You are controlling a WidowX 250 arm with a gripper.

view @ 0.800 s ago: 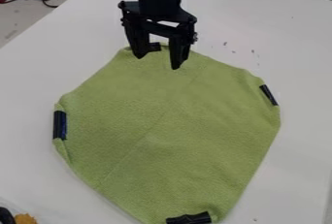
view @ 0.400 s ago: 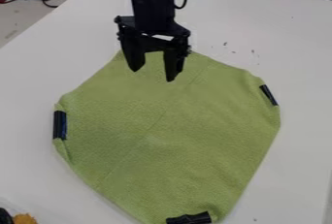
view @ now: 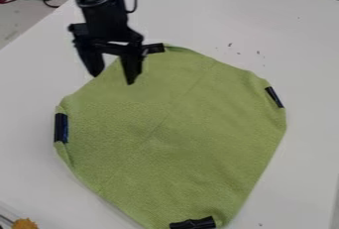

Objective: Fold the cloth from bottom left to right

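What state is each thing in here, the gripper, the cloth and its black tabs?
Gripper: open, nothing between its fingers, over the cloth's upper left edge.
Green cloth: spread out, not folded over, some creases.
Left tab: attached at the cloth's left corner.
Right tab: attached at the right corner.
Bottom tab: attached at the bottom corner.

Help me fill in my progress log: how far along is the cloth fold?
Nothing looks done: the green cloth lies spread out, with no fold across it. Nothing is in hand either; the gripper hangs open over its upper-left edge. The whole fold is left, starting with the left corner, where a black strip lies.
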